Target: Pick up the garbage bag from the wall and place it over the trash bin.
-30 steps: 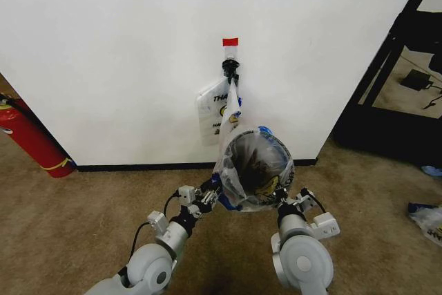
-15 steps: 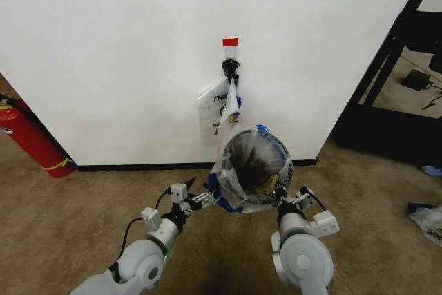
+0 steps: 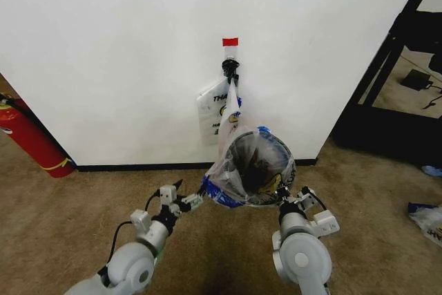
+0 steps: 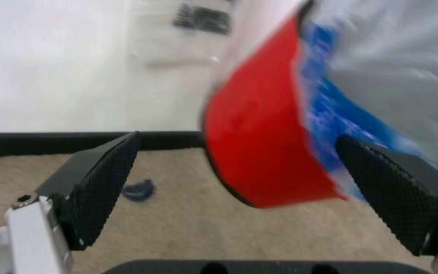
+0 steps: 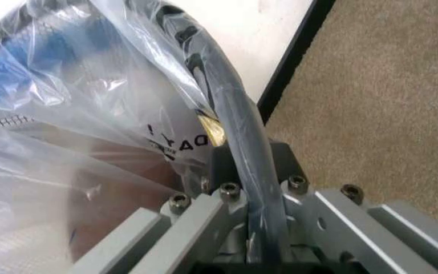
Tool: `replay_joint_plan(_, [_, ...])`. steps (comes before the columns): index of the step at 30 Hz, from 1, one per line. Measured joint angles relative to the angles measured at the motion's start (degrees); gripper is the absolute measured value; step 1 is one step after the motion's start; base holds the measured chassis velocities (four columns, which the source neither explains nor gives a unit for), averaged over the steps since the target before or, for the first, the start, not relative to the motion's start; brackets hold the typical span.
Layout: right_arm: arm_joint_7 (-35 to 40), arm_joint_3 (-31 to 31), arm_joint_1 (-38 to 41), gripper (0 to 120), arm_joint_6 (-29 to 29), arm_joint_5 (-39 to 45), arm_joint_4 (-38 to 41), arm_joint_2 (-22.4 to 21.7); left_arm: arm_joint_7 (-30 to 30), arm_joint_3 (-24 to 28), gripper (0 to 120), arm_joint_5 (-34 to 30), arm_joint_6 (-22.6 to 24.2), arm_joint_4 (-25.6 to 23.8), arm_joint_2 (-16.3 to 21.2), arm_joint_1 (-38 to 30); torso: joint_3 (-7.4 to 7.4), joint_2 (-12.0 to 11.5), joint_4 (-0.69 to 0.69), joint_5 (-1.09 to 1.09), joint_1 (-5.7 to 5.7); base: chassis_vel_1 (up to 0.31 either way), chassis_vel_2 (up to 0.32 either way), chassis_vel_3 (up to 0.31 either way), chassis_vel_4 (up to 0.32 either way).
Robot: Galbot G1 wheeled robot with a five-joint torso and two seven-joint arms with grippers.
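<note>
Against the white wall point(image 3: 103, 46), head view: the trash bin point(image 3: 257, 164) is held tipped, its round mouth facing up and toward the camera, its long axis running back toward the black baseboard point(image 3: 138, 166). The garbage bag point(image 3: 231, 170) is drawn over the bin's rim, with one strip of it rising nearly vertical to the black hook point(image 3: 230, 68) under the red tape strip point(image 3: 230, 41). More bags point(image 3: 210, 112) hang flat on the wall beside it. The right hand point(image 3: 286, 203) sits at the bin's lower right edge. The left hand point(image 3: 185, 195) is released, fingers spread, just off the bag's lower left edge. A second ago it was touching the bag there; it has since drawn back leftward, and the bag's lower edge has slid a little left with it. A red fire extinguisher point(image 3: 31, 136) leans at the left; the floor is brown carpet point(image 3: 373, 198).

Left wrist view: both black finger pads point(image 4: 101, 185) stand wide apart, with the bin's red base point(image 4: 268, 148) and the bag's blue print point(image 4: 333, 114) beyond them, not gripped.

Right wrist view: the right hand point(image 5: 238, 202) is clenched on the bin's dark rim point(image 5: 230, 108), the bag's film caught with it.
</note>
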Motion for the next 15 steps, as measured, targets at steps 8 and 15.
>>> replay_joint_plan(8, [0.0,-0.3,-0.3,0,-0.1,-0.2,0.0,0.4,0.4,1.9,100,0.8,-0.3,-2.1,0.5,-0.4,0.0,0.0,-0.02,0.0,0.0,0.0,0.0,0.0,0.0])
replay_joint_plan(15, [1.8,-0.5,-0.1,0,-1.0,-0.5,-0.9,0.8,-2.0,-5.5,100,0.0,-2.7,-1.3,-0.8,1.6,0.0,0.0,-0.01,-0.02,0.0,0.0,0.0,0.0,0.0])
